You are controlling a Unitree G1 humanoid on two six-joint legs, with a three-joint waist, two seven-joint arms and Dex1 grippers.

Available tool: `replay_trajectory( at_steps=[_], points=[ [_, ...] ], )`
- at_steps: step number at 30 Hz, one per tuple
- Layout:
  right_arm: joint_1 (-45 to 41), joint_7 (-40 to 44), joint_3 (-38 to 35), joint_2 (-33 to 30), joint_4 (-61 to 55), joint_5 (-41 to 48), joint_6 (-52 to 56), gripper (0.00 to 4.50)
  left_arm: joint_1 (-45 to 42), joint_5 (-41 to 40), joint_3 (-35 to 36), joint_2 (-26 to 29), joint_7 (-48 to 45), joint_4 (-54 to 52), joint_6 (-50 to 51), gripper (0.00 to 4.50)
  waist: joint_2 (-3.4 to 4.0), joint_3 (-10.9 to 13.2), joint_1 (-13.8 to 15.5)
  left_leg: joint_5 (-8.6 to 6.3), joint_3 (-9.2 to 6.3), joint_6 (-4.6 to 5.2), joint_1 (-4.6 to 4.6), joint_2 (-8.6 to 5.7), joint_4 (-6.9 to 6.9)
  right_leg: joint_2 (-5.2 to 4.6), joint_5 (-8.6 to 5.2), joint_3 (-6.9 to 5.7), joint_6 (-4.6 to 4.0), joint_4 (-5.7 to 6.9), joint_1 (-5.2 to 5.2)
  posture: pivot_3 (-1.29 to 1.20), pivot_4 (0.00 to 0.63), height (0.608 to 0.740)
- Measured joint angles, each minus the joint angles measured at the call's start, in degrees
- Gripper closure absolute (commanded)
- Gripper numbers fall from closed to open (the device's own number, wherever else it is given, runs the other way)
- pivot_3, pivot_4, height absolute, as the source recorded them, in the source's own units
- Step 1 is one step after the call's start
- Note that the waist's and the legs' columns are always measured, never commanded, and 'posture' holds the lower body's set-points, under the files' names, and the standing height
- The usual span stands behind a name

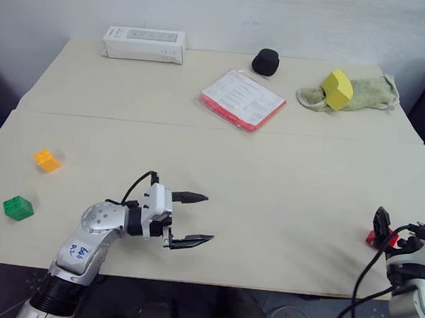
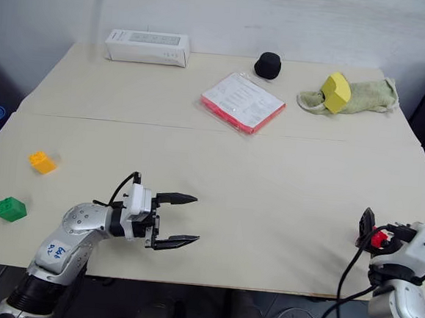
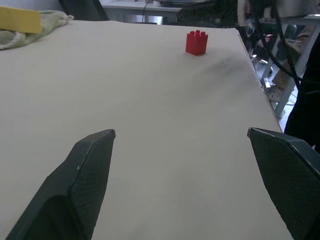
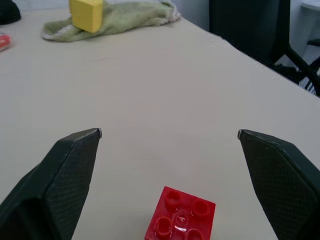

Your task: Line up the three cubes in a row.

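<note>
At the lower right of the head view, the right gripper point(image 4: 169, 134) hangs with fingers wide over the red brick point(image 4: 181, 221), apparently lining up a grasp. The left gripper point(image 1: 191, 218), also wide and empty, waits centrally. Orange-yellow brick point(image 1: 47, 161) and green brick point(image 1: 18, 208) sit far left, unaligned. No open containers appear on the table.

We count three small studded bricks on the table point(image 1: 270, 178): one orange-yellow brick point(image 1: 47, 161) and one green brick point(image 1: 18, 208) at the near left, and one red brick point(image 3: 196, 42) at the near right edge. Along the far side we count one white box point(image 1: 144, 44), one black round object point(image 1: 265, 61), one red-edged booklet point(image 1: 243, 99), one green cloth point(image 1: 365, 94) and one yellow foam block point(image 1: 337, 89). Two grippers are in view, the left gripper point(image 1: 193, 219) and the right gripper point(image 4: 170, 135).
</note>
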Motion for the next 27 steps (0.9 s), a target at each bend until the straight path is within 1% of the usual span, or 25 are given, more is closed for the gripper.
replay_trajectory(
  at_steps=[2, 5, 9, 10, 12, 15, 16, 17, 18, 20, 21, 23, 25, 26, 27],
  points=[
    [-2.3, -3.7, -0.1, 0.7, 1.6, -2.0, 2.2, 0.0, 0.8, 0.2, 0.2, 0.2, 0.7, -1.2, 0.1, 0.03, 0.0, 0.0, -0.1, 0.0, 0.01, 0.0, 0.0, 0.0, 0.0, -0.01, 0.01, 0.02, 0.02, 0.0, 0.0, 0.0, 0.15, 0.74],
    [-3.7, -7.1, 0.4, 3.3, 1.6, -2.7, 4.9, 0.57, 1.3, 0.3, 0.2, 0.2, 1.6, -1.7, 0.4, 0.0, 0.0, 0.0, -0.1, 0.02, 0.0, -0.03, 0.02, 0.03, -0.03, 0.03, 0.01, 0.01, 0.02, 0.02, 0.0, 0.0, 0.15, 0.74],
    [-3.9, -8.2, 2.3, 6.6, 1.5, -2.8, 6.7, 1.93, 1.4, 0.4, 0.2, 0.2, 2.3, -1.8, 0.5, 0.0, 0.01, 0.0, -0.2, 0.03, 0.01, -0.04, 0.02, 0.03, -0.04, 0.02, 0.01, 0.02, 0.03, 0.03, -0.01, 0.0, 0.15, 0.74],
    [-4.0, -8.3, 2.4, 7.0, 1.1, -2.8, 7.0, 2.21, 1.4, 0.4, 0.2, 0.2, 2.5, -1.8, 0.5, 0.0, 0.01, 0.0, -0.2, 0.02, 0.01, -0.03, 0.01, 0.02, -0.03, 0.02, 0.01, 0.02, 0.03, 0.03, -0.01, 0.0, 0.15, 0.74],
    [-4.1, -8.2, 2.6, 7.2, 0.2, -2.8, 7.3, 2.96, 1.5, 0.5, 0.2, 0.2, 2.6, -1.8, 0.5, 0.0, 0.01, 0.0, -0.2, 0.02, 0.01, -0.02, 0.01, 0.02, -0.03, 0.02, 0.01, 0.02, 0.04, 0.01, 0.0, 0.0, 0.15, 0.74],
    [-4.1, -5.8, 3.1, 6.8, -0.4, -2.6, 7.1, 2.97, 1.5, 0.6, 0.2, 0.2, 3.0, -1.8, 0.5, 0.0, 0.01, 0.0, -0.2, 0.01, 0.01, -0.02, 0.01, 0.03, -0.04, 0.02, 0.01, 0.02, 0.04, 0.01, 0.0, 0.0, 0.15, 0.74],
    [-3.7, -1.1, 4.3, 4.1, -0.3, -1.8, 6.5, 2.97, 1.5, 0.6, 0.2, 0.2, 3.1, -1.8, 0.4, 0.0, 0.06, 0.0, -0.3, -0.01, 0.05, 0.03, 0.0, 0.01, -0.01, 0.02, 0.02, 0.04, 0.07, 0.0, -0.01, 0.0, 0.15, 0.74],
    [-3.8, 5.2, 6.0, 0.1, -0.6, -0.9, 5.1, 2.97, 1.5, 0.6, 0.2, 0.2, 3.2, -1.8, 0.4, 0.0, 0.12, 0.1, -0.4, -0.12, 0.14, 0.3, 0.02, -0.01, -0.03, 0.02, 0.05, 0.1, 0.12, -0.02, -0.01, 0.0, 0.15, 0.74],
    [-3.8, 11.2, 7.4, -3.8, -0.8, -0.4, 3.5, 2.97, 1.4, 0.7, 0.2, 0.2, 3.3, -1.8, 0.4, 0.0, 0.12, 0.1, -0.5, -0.16, 0.15, 0.36, 0.03, -0.01, 0.01, 0.03, 0.05, 0.1, 0.14, -0.03, 0.0, 0.0, 0.15, 0.74],
    [-4.6, 29.1, 12.8, -15.2, -1.3, 0.0, -2.3, 2.97, 1.4, 0.7, 0.2, 0.2, 3.5, -1.6, 0.2, 0.0, 0.08, 0.0, -0.4, -0.17, 0.06, 0.36, 0.05, 0.01, 0.02, 0.15, 0.04, 0.03, 0.17, -0.1, 0.05, 0.0, 0.15, 0.74],
    [-5.3, 36.5, 15.5, -19.4, -1.3, -0.1, -4.8, 2.97, 1.3, 0.8, 0.2, 0.2, 3.5, -1.4, 0.0, 0.0, 0.04, 0.0, -0.3, -0.17, 0.03, 0.34, 0.05, 0.05, 0.0, 0.22, 0.04, 0.04, 0.17, -0.11, 0.06, 0.0, 0.15, 0.74],
    [-9.0, 53.2, 24.3, -27.3, 2.3, -1.9, -10.6, 2.97, 1.2, 1.0, 0.3, 0.2, 3.5, -0.8, -0.4, 0.0, -0.05, 0.1, -0.2, -0.17, -0.02, 0.32, 0.05, 0.08, 0.02, 0.28, 0.04, 0.0, 0.17, -0.15, 0.08, 0.0, 0.15, 0.74],
    [-14.6, 63.5, 30.2, -28.5, 9.0, -3.6, -15.0, 2.97, 0.9, 1.2, 0.2, 0.1, 3.5, -0.5, -0.8, 0.0, -0.22, 0.1, -0.1, -0.17, -0.03, 0.32, 0.02, 0.07, 0.07, 0.27, 0.05, -0.01, 0.16, -0.16, 0.08, 0.0, 0.15, 0.74],
    [-17.0, 66.9, 32.1, -28.3, 12.1, -4.1, -16.5, 2.97, 0.9, 1.3, 0.3, 0.1, 3.5, -0.5, -0.9, 0.0, -0.21, 0.1, -0.1, -0.16, -0.03, 0.34, -0.01, 0.03, 0.06, 0.2, 0.05, -0.01, 0.16, -0.14, 0.06, 0.0, 0.15, 0.74],
    [-21.6, 71.0, 34.8, -27.1, 16.7, -4.5, -18.1, 2.97, 1.2, 1.4, 0.8, 0.3, 3.6, -0.3, -1.0, 0.0, -0.22, 0.2, -0.2, -0.14, 0.0, 0.32, 0.0, 0.04, 0.12, 0.19, 0.05, 0.0, 0.16, -0.12, 0.06, 0.0, 0.15, 0.74]
  ],
)
